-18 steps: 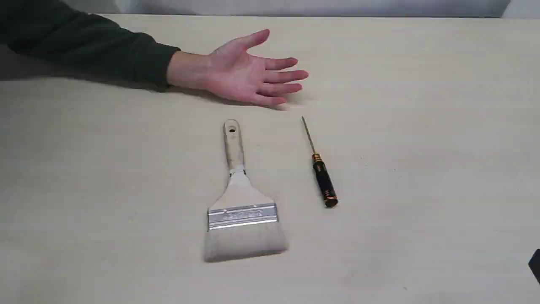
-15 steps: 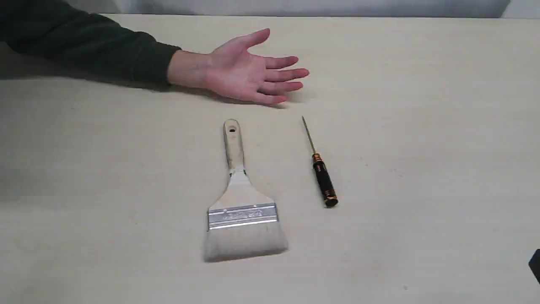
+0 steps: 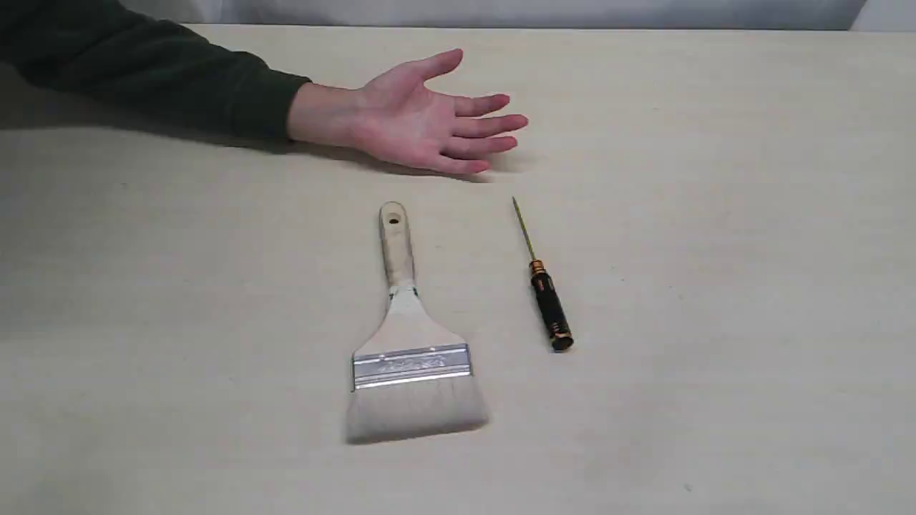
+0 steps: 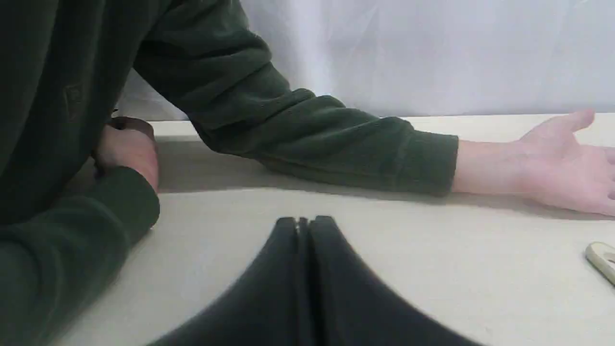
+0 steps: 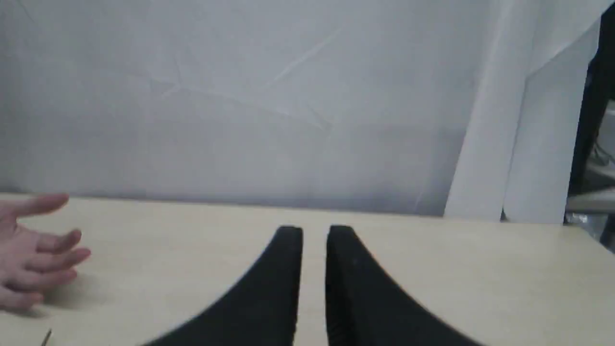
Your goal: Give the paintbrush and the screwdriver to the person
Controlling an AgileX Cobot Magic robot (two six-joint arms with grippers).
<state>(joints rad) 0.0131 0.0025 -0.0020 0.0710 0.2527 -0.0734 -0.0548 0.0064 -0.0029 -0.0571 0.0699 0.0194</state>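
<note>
The paintbrush lies flat mid-table, bristles toward the near edge, its holed handle end pointing at the person's open hand. The hand rests palm-up on the table, dark green sleeve behind it. To the brush's right lies the screwdriver, its golden shaft aimed toward the hand. Neither gripper appears in the exterior view. My left gripper is shut and empty, well above the table, left of the hand. My right gripper has a narrow gap between its fingers, holds nothing, and sits right of the hand.
The person's other hand and sleeve lie on the table at the far left. A white backdrop runs behind the table's far edge. Bare beige tabletop surrounds both tools.
The person's hand shifted very slightly to the right. A dark part at the right edge of the exterior view has gone out of view. Brush and screwdriver have not moved.
</note>
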